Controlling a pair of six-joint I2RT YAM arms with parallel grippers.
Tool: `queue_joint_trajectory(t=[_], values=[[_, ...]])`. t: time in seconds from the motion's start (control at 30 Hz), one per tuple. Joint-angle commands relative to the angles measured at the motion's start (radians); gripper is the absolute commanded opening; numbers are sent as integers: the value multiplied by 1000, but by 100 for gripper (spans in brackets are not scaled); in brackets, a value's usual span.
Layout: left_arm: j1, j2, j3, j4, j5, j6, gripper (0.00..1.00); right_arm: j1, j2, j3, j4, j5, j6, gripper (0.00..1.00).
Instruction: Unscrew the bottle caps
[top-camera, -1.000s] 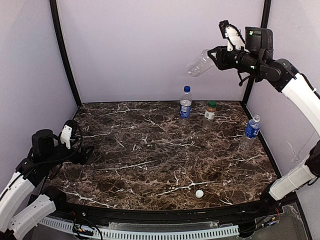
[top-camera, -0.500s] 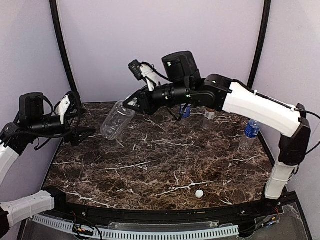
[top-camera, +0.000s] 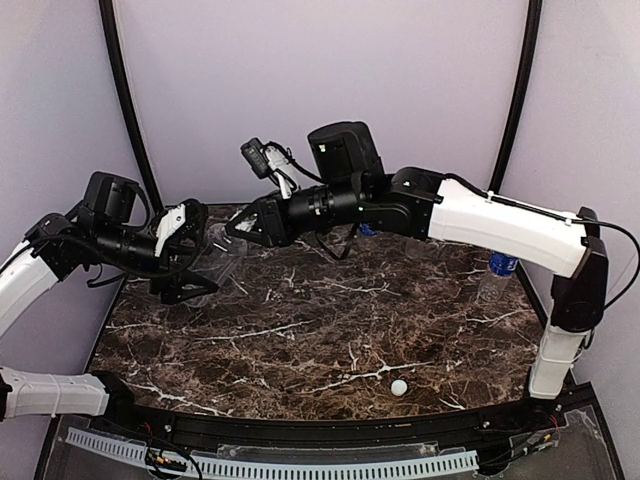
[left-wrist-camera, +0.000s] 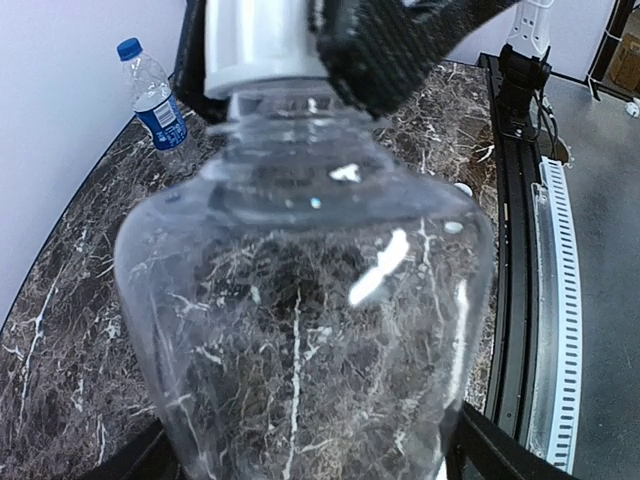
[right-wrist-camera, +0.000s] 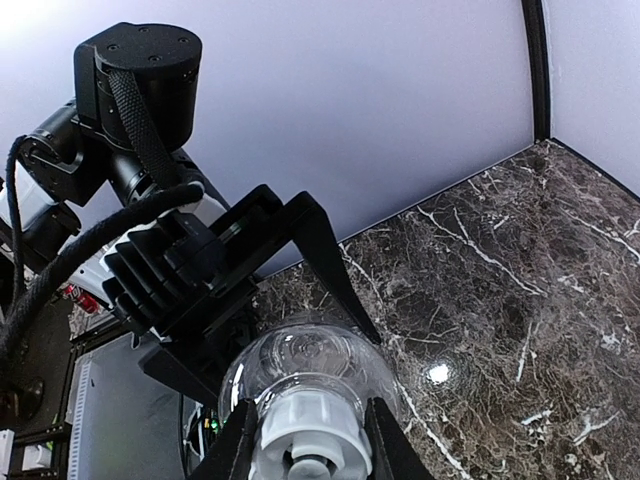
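One clear plain plastic bottle (left-wrist-camera: 300, 330) hangs tilted above the left rear of the dark marble table (top-camera: 300, 345), between two arms. The right gripper (right-wrist-camera: 305, 445) pinches its white screw cap (left-wrist-camera: 255, 45). The left gripper (top-camera: 196, 254) straddles the body, fingers spread wide, though contact cannot be told. One blue-labelled bottle (top-camera: 502, 264) stands upright at the right edge, and one loose white round cap (top-camera: 399, 387) lies near the front.

a: where does the top view sit?
b: high and behind, looking down over the whole table (top-camera: 300, 340), far off.
a: the wrist views?
b: very close on the clear bottle (left-wrist-camera: 300, 330), the left facing its side, the right its cap end.
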Motion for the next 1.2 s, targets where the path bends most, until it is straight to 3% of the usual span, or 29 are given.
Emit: queue_joint_trajectory(t=[0.0, 0.2, 0.57, 0.6, 0.7, 0.73, 0.93, 1.03, 1.17], values=[[-8, 13, 46, 57, -42, -42, 82, 6, -49, -25, 115, -30, 42, 0], [-13, 18, 30, 48, -54, -24, 80, 5, -46, -36, 154, -48, 67, 0], [-15, 17, 24, 47, -79, 11, 61, 4, -65, -73, 175, -24, 74, 0], [-15, 16, 28, 50, -93, 14, 60, 4, -67, -79, 174, -20, 75, 10], [-15, 17, 43, 58, -140, 46, 57, -3, -80, -94, 168, -30, 85, 60], [-15, 17, 52, 63, -176, 69, 55, -7, -85, -99, 167, -39, 91, 67], [-52, 12, 87, 144, -465, 255, 50, -59, -132, -177, 169, -18, 205, 73], [-97, 3, 66, 228, -674, 369, 46, -65, -136, -193, 170, 21, 233, 84], [-184, -14, -20, 500, -892, 591, 46, -69, -136, -201, 203, 30, 281, 85]])
